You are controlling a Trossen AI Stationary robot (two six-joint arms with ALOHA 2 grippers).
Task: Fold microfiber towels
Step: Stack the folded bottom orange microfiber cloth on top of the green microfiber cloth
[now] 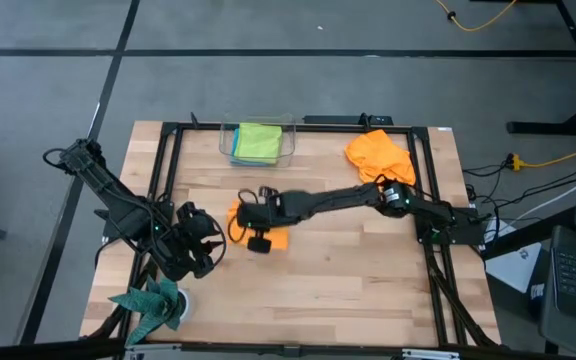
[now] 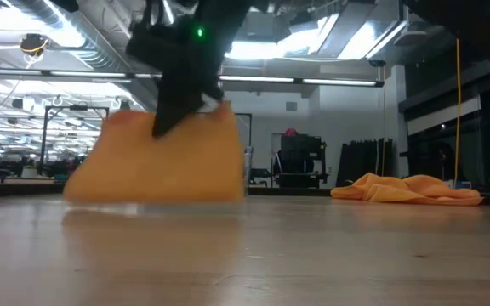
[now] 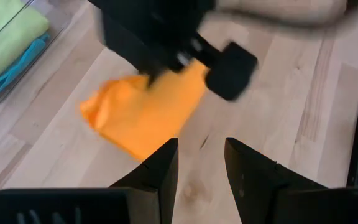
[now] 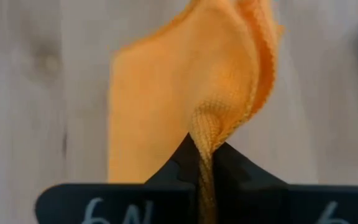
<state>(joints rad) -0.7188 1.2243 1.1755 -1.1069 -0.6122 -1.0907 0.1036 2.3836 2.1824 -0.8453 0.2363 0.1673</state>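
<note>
A folded orange microfiber towel is near the table's middle, with my right gripper shut on it. My left gripper stands open at the table's near left, short of the towel, with nothing between its fingers. A second orange towel lies crumpled on the table at the far right. A lime-green towel lies folded over a turquoise-blue one in a clear bin. My right gripper pinches a bunched part of the orange towel's upper edge between its two fingers; at least two layers show there. The fingers come slanting down from the table's right side. The towel hangs below them, its lower edge down at the table top.
The clear bin stands at the far edge, left of centre. A dark teal spiky-leaved potted plant stands at the near left corner. A black frame runs round the table. Bare wood stretches across the near right.
</note>
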